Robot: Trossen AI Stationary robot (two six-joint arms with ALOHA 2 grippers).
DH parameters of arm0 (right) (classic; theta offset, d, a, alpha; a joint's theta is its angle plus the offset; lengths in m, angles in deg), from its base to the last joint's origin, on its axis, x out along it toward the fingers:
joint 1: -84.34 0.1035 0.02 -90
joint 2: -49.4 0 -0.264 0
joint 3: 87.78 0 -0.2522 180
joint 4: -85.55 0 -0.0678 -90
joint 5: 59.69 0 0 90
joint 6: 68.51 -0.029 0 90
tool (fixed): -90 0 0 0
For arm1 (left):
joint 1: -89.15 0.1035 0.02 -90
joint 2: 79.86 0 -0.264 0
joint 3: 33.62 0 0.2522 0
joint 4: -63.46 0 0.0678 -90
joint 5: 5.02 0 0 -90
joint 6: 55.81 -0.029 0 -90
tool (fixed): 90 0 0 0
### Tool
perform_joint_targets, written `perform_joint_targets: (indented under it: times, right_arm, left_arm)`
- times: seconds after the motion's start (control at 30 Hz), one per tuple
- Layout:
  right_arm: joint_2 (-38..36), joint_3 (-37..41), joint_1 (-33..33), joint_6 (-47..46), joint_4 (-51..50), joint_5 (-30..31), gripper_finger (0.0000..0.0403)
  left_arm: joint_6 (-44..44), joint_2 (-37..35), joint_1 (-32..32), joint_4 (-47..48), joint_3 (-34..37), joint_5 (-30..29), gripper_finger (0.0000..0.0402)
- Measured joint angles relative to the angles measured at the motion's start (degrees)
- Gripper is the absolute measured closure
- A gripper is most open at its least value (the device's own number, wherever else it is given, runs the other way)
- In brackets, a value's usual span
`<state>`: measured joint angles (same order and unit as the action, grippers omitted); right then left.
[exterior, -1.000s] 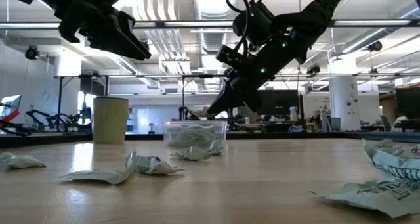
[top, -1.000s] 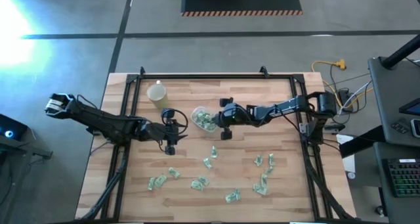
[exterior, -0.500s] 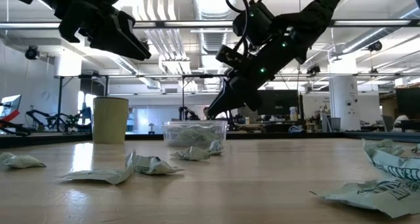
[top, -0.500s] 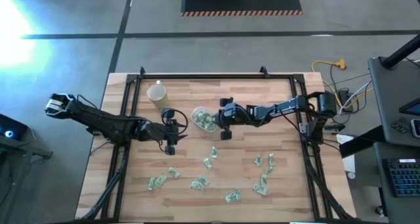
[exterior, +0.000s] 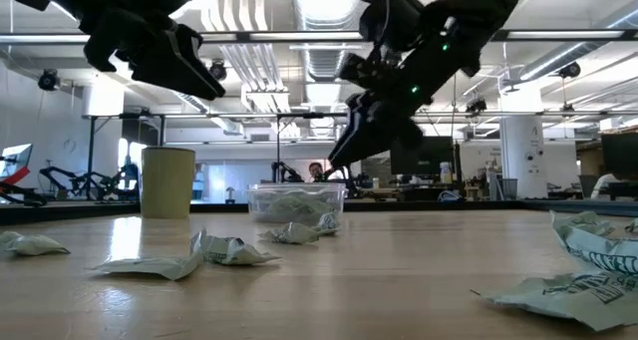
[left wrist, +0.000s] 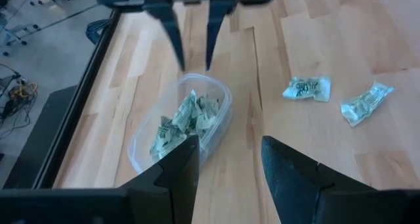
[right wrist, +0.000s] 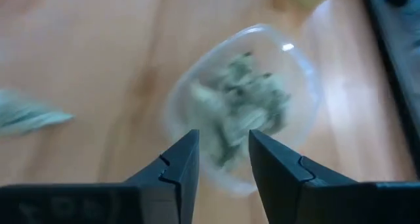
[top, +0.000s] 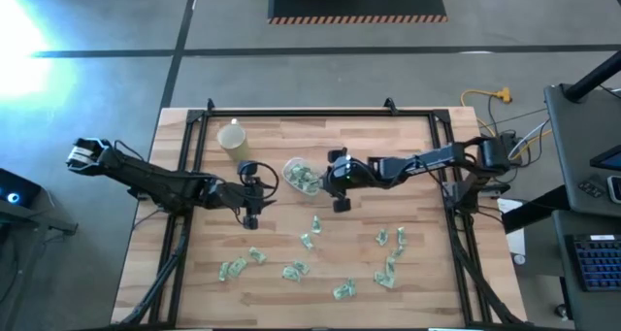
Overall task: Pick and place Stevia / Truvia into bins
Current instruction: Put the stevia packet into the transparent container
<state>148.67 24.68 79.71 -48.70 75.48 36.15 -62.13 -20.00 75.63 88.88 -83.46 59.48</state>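
The clear tub (top: pixel 303 176) stands mid-table with several green-and-white sachets (right wrist: pixel 244 99) lying inside it. More sachets (top: pixel 312 222) lie loose on the wood nearer the front edge. My right gripper (top: pixel 326 179) hangs open just right of the tub and above its rim, slanting down toward it, with nothing between its fingers (right wrist: pixel 184 159). My left gripper (top: pixel 268 190) waits open on the tub's left, raised off the table, also empty (left wrist: pixel 230 144).
A pale yellow cup (top: pixel 232 137) stands at the far left of the table. Loose sachets are spread over the near half (top: pixel 388 239), some close to the low camera (exterior: pixel 189 260). A black frame (top: pixel 291 113) rims the table.
My right gripper has opened over the tub's right rim and shifted only slightly. The tub has stayed where it was.
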Motion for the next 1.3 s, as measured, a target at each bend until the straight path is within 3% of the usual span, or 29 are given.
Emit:
perform_joint_targets:
  times: [0.23,0.37,0.67,1.0,1.3]
  right_arm:
    - [-6.80,0.22,3.15,-9.77,-21.27,-9.21,0.0296]
    - [-9.86,1.05,5.86,-17.52,-28.05,-10.80,0.0304]
    - [-13.36,3.76,12.02,-27.71,-31.83,-10.84,0.0321]
    - [-13.79,12.42,19.80,-42.45,-35.05,-10.03,0.0330]
    - [-13.82,14.69,20.64,-46.22,-34.78,-8.57,0.0334]
  left_arm:
    - [0.13,0.00,-0.01,-0.07,0.00,0.44,0.0253]
    - [1.56,0.00,-0.01,-0.07,0.04,1.04,0.0253]
    - [6.09,0.00,0.00,-0.80,2.07,2.59,0.0253]
    - [6.01,0.02,0.00,-3.69,4.31,2.71,0.0253]
    - [5.74,0.02,0.00,-5.18,4.31,2.71,0.0253]
